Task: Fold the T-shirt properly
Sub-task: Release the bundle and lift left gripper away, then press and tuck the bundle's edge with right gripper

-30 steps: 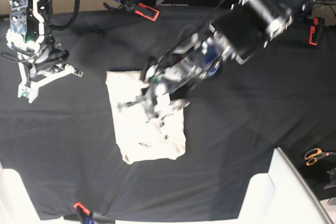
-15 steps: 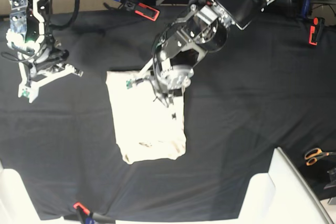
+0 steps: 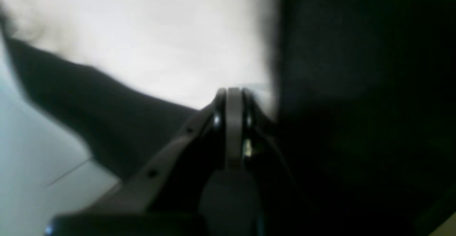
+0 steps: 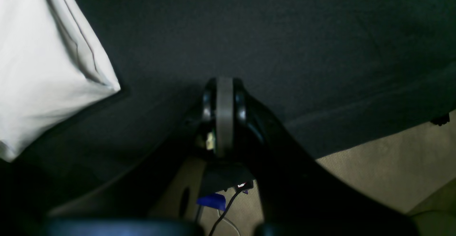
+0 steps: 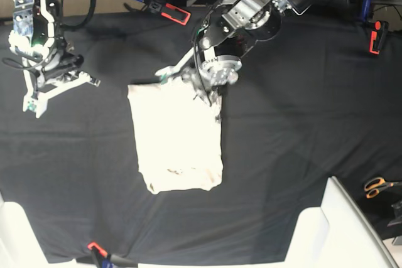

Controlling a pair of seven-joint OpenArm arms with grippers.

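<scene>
The T-shirt (image 5: 177, 137) lies flat on the black surface as a cream, upright rectangle. My left gripper (image 5: 161, 75) hovers over the shirt's far right corner, jaws shut with nothing seen between them. In the left wrist view the shut gripper (image 3: 233, 93) sits at the border between the blurred pale T-shirt (image 3: 142, 33) and the black cloth. My right gripper (image 5: 29, 107) stays shut far off to the shirt's left, holding nothing. The right wrist view shows the shut gripper (image 4: 224, 83) over bare black cloth, with a T-shirt (image 4: 46, 68) corner at upper left.
Orange-handled scissors (image 5: 379, 186) lie at the right edge. Red-and-black clamps sit at the far side (image 5: 176, 13) and far right (image 5: 375, 37). White panels (image 5: 333, 230) stand at the near corners. The table's edge and beige floor (image 4: 384, 164) show beside my right gripper.
My left gripper has drawn back from the middle of the shirt to its far right corner. The rumpled cloth beneath it now lies smooth. The right arm has barely shifted.
</scene>
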